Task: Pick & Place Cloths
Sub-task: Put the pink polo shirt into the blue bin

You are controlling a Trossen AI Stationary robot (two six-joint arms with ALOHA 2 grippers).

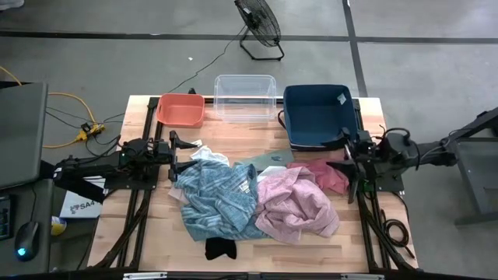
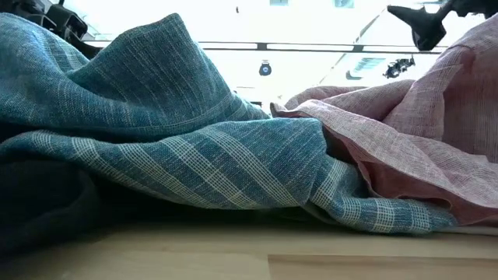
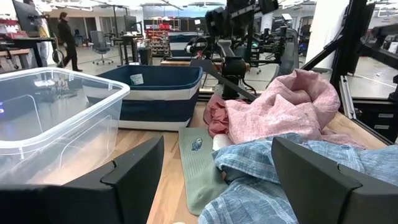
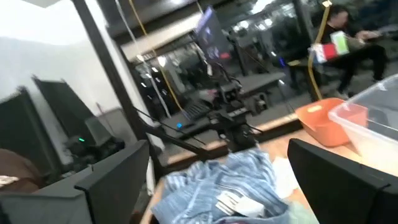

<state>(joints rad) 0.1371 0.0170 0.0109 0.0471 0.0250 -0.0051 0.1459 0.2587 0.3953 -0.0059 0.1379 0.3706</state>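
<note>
Your left gripper (image 1: 173, 158) hangs spread wide, empty, at the pile's left edge; the blue-striped cloth (image 1: 218, 194) lies just right of it. Right gripper (image 1: 348, 167), also spread, sits beside the dark red cloth (image 1: 327, 173). Roughly seven cloths show; some likely buried. Three bins.

Only one bit of lettering was legible: a white sheet (image 1: 78, 204) on the floor off the table's 9 o'clock edge, beside the left arm's base, carried dark print reading roughly "SA4"; remaining characters unclear. The dark blue bin (image 1: 319, 115) had a small white label (image 1: 341, 98) on its inner wall toward 1 o'clock, print too small to read. The olive green cloth (image 3: 198, 168) bore a small emblem (image 3: 196, 144), no words made out.
</note>
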